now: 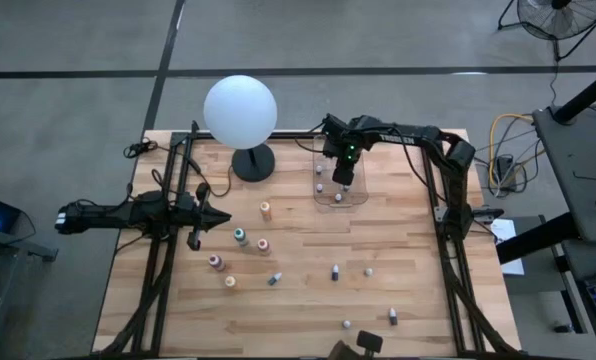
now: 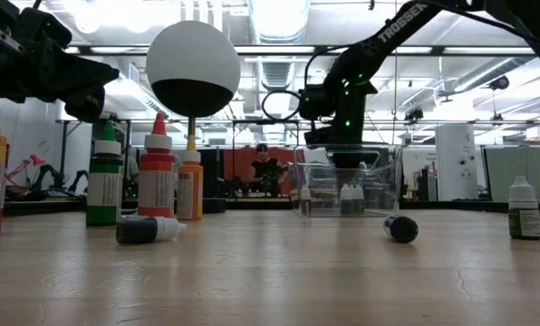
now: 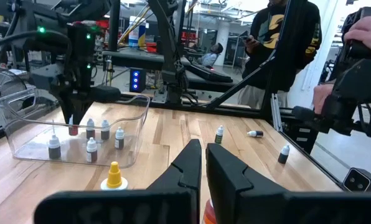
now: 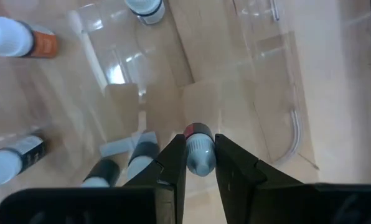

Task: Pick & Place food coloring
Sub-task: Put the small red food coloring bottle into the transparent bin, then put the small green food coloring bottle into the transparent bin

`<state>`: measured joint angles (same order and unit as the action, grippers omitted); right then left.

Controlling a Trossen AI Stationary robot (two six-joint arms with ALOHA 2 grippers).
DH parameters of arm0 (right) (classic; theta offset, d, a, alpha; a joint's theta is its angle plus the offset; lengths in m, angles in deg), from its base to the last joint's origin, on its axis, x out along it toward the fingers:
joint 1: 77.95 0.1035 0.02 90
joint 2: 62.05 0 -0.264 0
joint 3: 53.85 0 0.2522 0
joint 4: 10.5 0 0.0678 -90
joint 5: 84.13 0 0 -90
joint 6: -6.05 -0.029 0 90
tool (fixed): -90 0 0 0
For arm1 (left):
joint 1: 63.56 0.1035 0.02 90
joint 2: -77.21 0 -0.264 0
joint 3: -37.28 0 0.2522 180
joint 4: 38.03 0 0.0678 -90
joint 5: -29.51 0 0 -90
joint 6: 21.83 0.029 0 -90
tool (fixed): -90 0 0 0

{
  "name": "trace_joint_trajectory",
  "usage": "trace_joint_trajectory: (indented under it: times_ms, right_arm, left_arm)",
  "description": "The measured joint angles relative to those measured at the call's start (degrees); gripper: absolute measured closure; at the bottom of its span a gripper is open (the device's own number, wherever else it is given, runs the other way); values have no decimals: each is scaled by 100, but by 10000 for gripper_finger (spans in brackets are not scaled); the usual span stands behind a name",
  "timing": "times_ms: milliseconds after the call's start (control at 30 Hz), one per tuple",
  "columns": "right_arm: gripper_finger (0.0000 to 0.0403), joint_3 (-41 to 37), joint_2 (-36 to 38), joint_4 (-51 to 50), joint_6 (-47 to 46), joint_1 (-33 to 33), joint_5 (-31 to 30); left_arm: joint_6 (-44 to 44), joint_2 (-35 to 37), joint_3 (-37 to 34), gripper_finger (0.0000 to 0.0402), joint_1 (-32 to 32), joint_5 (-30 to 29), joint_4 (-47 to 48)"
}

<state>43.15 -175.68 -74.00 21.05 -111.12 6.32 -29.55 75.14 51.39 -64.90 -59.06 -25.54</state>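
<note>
right claw [image 4: 200,163]: we see it clamped on a tiny grey-capped dropper bottle [image 4: 199,149], long axis along the fingers
clear plastic bin [image 1: 358,190]: directly below the bottle
left claw [image 3: 202,163]: pinched together, parked well away over the wooden bench [image 1: 308,300]

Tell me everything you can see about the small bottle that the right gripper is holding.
The small bottle has a pale grey-white cap and a dark body with a red band. The right gripper is shut on it, one finger on each side. It hangs inside the clear plastic bin, above the floor, where other little bottles stand.
</note>
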Motion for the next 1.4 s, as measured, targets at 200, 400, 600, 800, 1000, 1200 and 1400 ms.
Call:
trace_joint_trajectory:
  times_ms: [200,400,600,800,1000,1200,1400]
  right_arm:
    - [344,-2,-67,44,-2,0,-22]
    - [319,-2,-21,38,-39,-2,30]
    - [285,-13,-11,16,-133,-3,33]
    - [266,-14,7,-118,-208,-2,22]
    - [248,-17,266,-284,-296,9,-5]
    - [217,-17,785,-310,-306,99,-50]
    - [174,-17,1373,-710,-308,362,-61]
  left_arm:
    - [0,0,0,401,-1,0,0]
    - [0,0,0,401,-1,0,0]
    - [0,0,1,401,1,0,0]
    - [0,0,-1,401,0,0,0]
    - [1,0,-1,401,1,0,0]
    - [-1,0,1,401,1,0,0]
    - [-1,0,0,401,1,0,0]
